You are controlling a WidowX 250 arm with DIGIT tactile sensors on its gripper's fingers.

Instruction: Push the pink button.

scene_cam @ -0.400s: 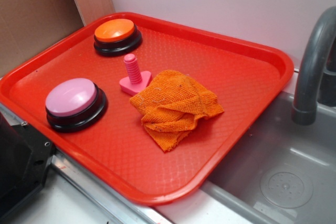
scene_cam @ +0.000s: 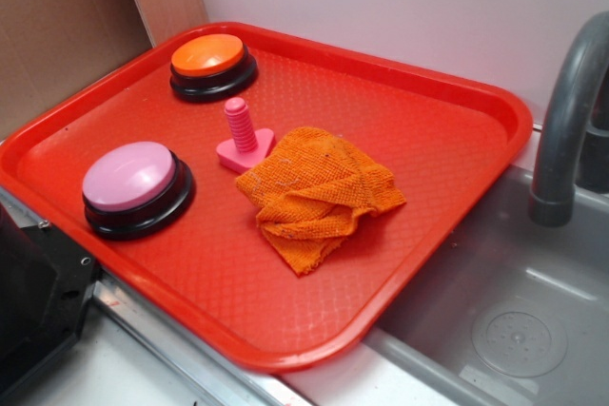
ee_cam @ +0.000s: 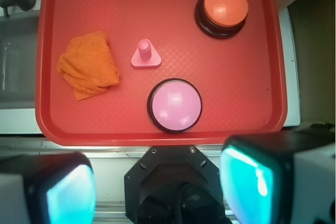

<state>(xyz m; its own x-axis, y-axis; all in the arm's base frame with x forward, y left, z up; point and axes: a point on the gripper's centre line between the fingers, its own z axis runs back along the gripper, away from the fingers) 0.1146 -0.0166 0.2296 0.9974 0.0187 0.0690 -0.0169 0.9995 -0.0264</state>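
The pink button [scene_cam: 128,176] [ee_cam: 175,104], a pale pink dome on a black base, sits at the near left of the red tray [scene_cam: 433,140] [ee_cam: 252,77]. In the wrist view my gripper [ee_cam: 157,184] hangs high above the tray's near edge, its two teal-padded fingers [ee_cam: 252,179] wide apart and empty. It stands open, well short of the button and not touching it. The exterior view does not show the gripper.
An orange-topped button [scene_cam: 207,54] [ee_cam: 226,3] stands at the tray's far left corner. A small pink ridged peg [scene_cam: 240,130] and a crumpled orange cloth [scene_cam: 319,192] lie mid-tray. A grey faucet [scene_cam: 566,130] and sink [scene_cam: 514,320] are at the right; the black robot base [scene_cam: 33,301] is near left.
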